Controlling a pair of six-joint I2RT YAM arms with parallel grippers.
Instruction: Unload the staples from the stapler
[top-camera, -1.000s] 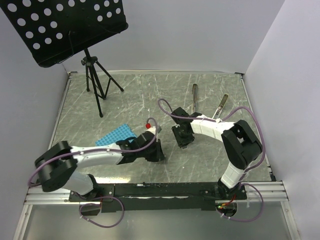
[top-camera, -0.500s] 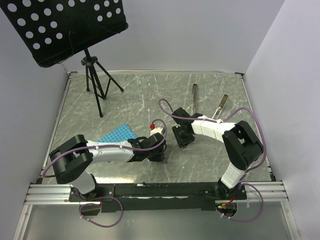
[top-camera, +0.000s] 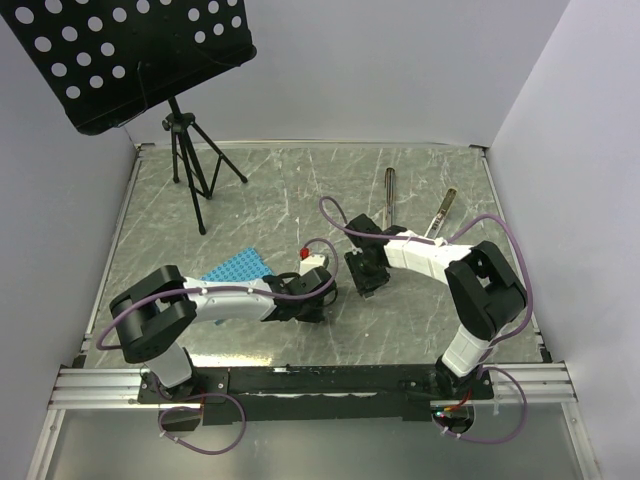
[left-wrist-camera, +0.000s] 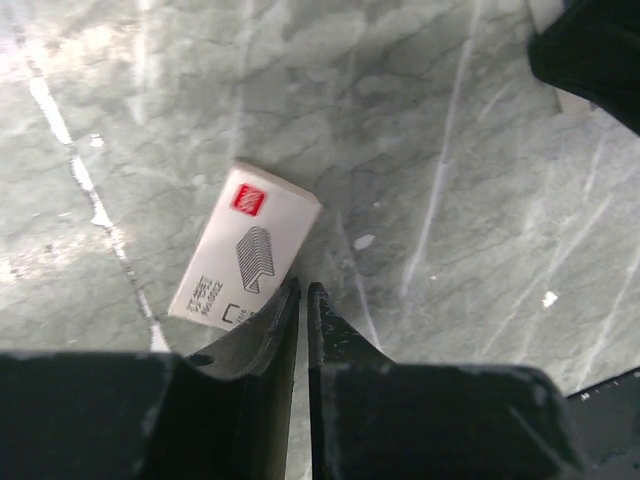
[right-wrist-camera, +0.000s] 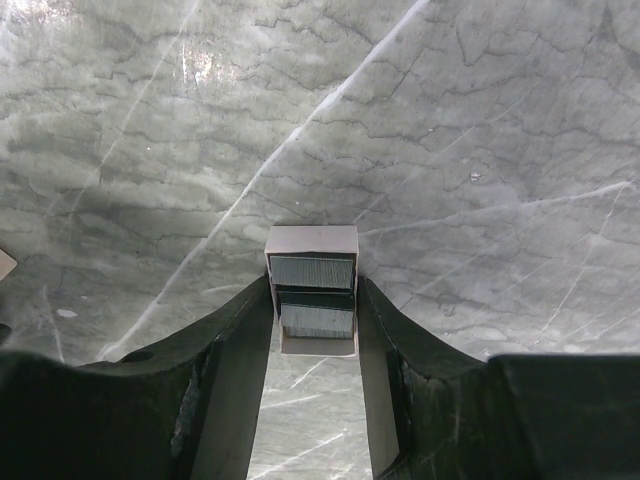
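Note:
The slim dark stapler (top-camera: 389, 187) lies at the back of the table, just behind the right gripper. A second slim silvery piece (top-camera: 443, 211) lies to its right. My right gripper (top-camera: 366, 282) (right-wrist-camera: 312, 300) is shut on a small open white box (right-wrist-camera: 311, 290) that holds two blocks of staples, low over the table. My left gripper (top-camera: 322, 298) (left-wrist-camera: 301, 292) is shut and empty, its tips just short of a white staple-box sleeve with a red mark (left-wrist-camera: 245, 245) lying flat on the table.
A blue studded plate (top-camera: 232, 268) lies partly under the left arm. A music stand on a tripod (top-camera: 190, 160) stands at the back left. The two grippers are close together near the table's middle.
My left arm has lowered and turned its gripper. The right arm has hardly moved and still holds the box.

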